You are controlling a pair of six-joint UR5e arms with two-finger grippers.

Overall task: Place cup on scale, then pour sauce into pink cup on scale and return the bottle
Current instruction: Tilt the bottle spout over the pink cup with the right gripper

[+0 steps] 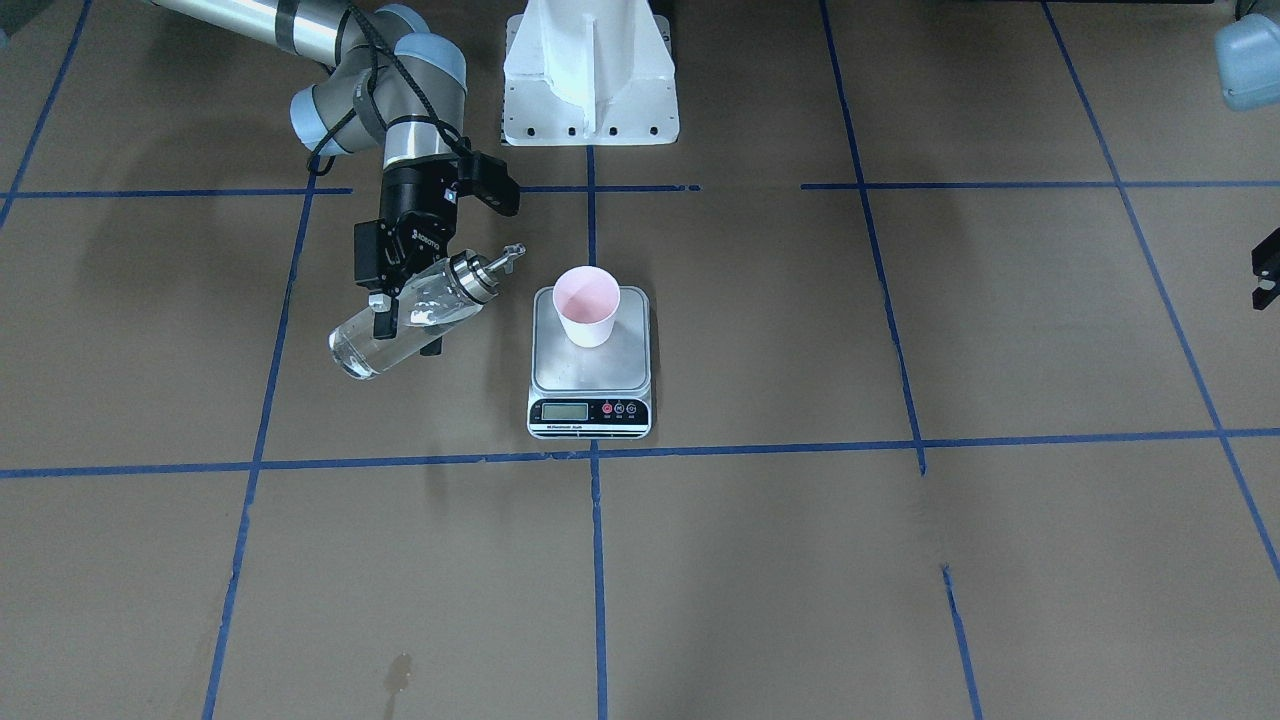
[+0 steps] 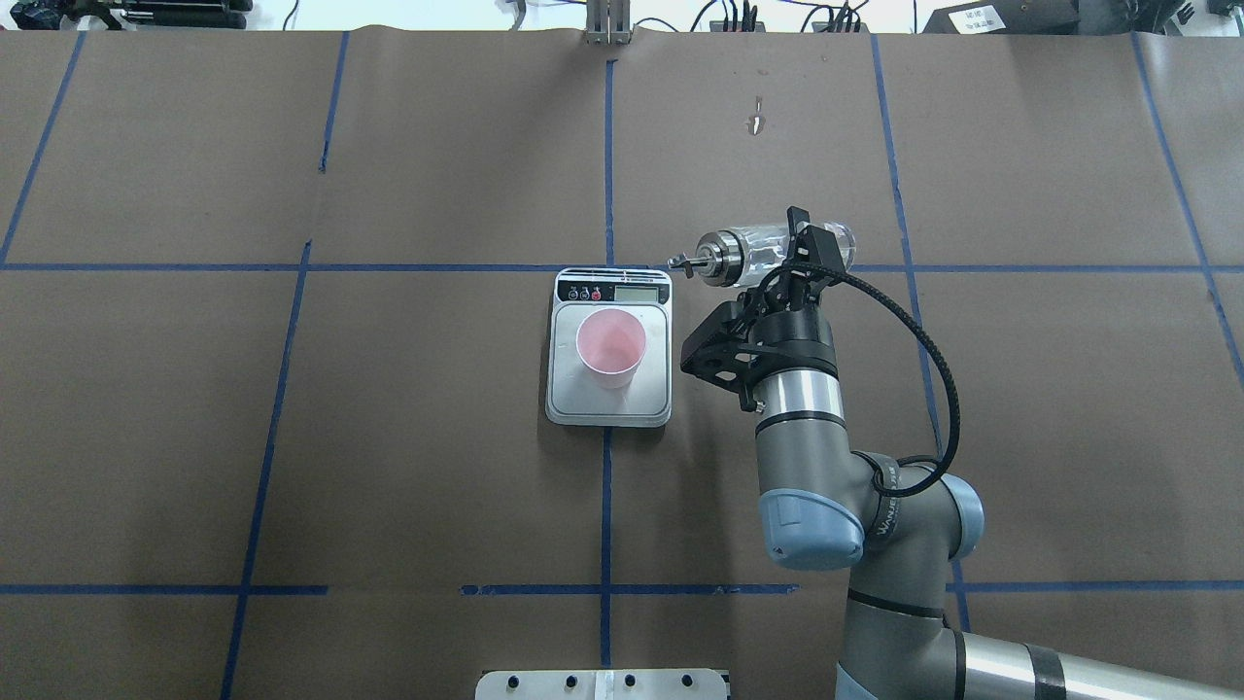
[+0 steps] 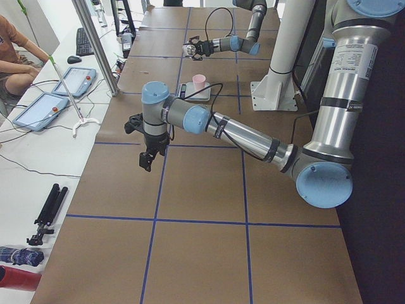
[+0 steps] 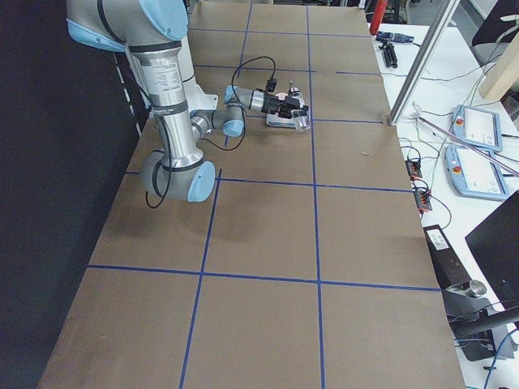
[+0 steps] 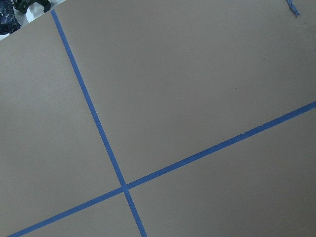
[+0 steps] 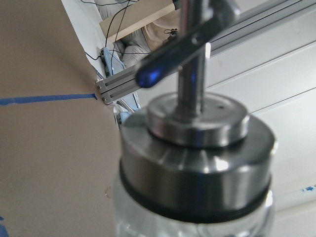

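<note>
The pink cup stands upright on the scale, on the far half of its steel platform; the cup also shows in the overhead view. My right gripper is shut on the clear glass bottle and holds it tilted almost flat above the table. The spout points toward the cup and stops short of its rim. No stream shows. The right wrist view is filled by the bottle's metal collar. My left gripper hangs over bare table far from the scale; it is wide open.
The white robot pedestal stands behind the scale. Blue tape lines grid the brown table. A small wet stain lies near the operators' edge. A side table with tablets and a metal post stands beyond it.
</note>
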